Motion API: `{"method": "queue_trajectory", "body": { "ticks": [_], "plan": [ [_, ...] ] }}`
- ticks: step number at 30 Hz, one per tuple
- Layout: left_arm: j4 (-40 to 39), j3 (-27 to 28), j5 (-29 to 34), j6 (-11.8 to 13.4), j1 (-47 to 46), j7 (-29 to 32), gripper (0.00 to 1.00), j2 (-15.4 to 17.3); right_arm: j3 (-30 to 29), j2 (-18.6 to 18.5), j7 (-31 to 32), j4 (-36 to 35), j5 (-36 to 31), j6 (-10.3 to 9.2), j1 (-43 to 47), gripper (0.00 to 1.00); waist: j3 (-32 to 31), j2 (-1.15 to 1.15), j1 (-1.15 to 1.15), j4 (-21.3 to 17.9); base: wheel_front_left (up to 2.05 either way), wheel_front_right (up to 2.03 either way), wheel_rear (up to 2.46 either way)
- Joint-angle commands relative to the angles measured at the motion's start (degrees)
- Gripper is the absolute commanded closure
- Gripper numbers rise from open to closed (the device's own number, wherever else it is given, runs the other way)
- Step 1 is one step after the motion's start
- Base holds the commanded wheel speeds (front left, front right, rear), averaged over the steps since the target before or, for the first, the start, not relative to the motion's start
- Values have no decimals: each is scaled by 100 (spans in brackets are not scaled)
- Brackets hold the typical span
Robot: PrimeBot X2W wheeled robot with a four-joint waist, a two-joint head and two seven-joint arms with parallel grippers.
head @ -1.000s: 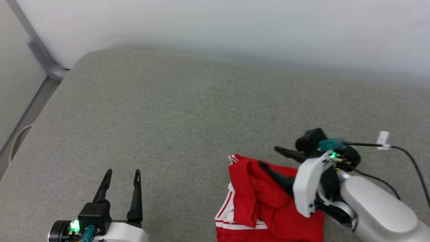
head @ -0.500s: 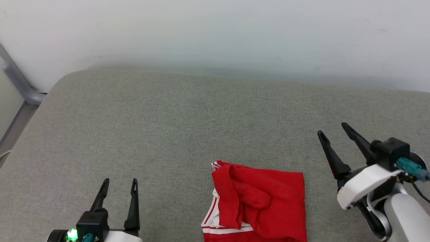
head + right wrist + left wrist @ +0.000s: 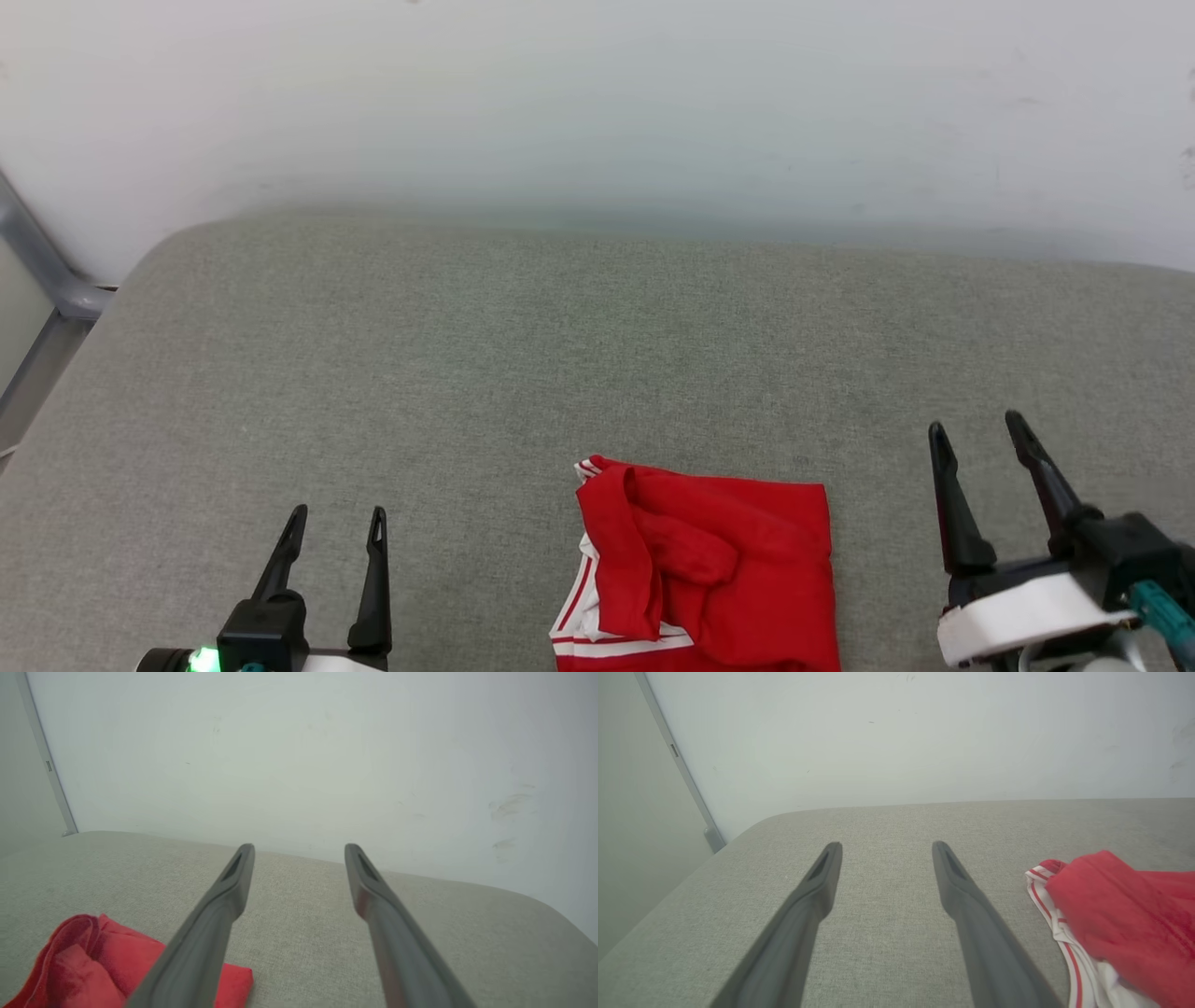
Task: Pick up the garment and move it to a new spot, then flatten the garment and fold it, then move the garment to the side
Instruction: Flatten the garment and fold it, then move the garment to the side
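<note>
Fingers of the left gripper (image 3: pixel 338 513) and right gripper (image 3: pixel 976 425) stand spread wide, empty; between them, touching neither, the garment (image 3: pixel 728 579), a folded red bundle with white red-striped trim, lies at the near edge of the grey cushion (image 3: pixel 560 355).

The garment (image 3: pixel 719 569) is bright red, with white trim striped red at its near left edge. The surface (image 3: pixel 467 373) is a speckled grey-green weave; the wall (image 3: pixel 597 112) is off-white. The left gripper (image 3: pixel 338 513) and right gripper (image 3: pixel 976 427) have black fingers.
</note>
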Motion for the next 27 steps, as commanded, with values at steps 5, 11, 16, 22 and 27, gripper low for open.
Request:
{"method": "queue_trajectory", "body": {
  "ticks": [5, 11, 16, 22, 27],
  "plan": [
    [-76, -20, 4, 32, 115, -24, 0, 36, -102, 184, -22, -432, 19, -5, 538, 0, -52, 0, 0, -33, 0, 0, 0],
    [-119, -66, 13, 54, 163, -24, 0, 41, -180, 231, -24, -674, 188, -5, 941, 0, -78, 0, 0, -24, 0, 0, 0],
    [-132, -89, 11, 82, 187, -24, 0, 45, -185, 231, -25, -722, 346, -5, 1097, 0, -93, 0, 0, -20, 0, 0, 0],
    [-153, -109, 16, 118, 204, -24, 0, 58, -133, 233, -25, -690, 352, -5, 1094, 0, -106, 0, 0, -20, 0, 0, 0],
    [-144, -128, -13, 127, 156, -24, 0, 61, -205, 232, -26, -713, 182, -5, 655, 0, -76, 0, 0, -3, 0, 0, 0]
  ]
}}
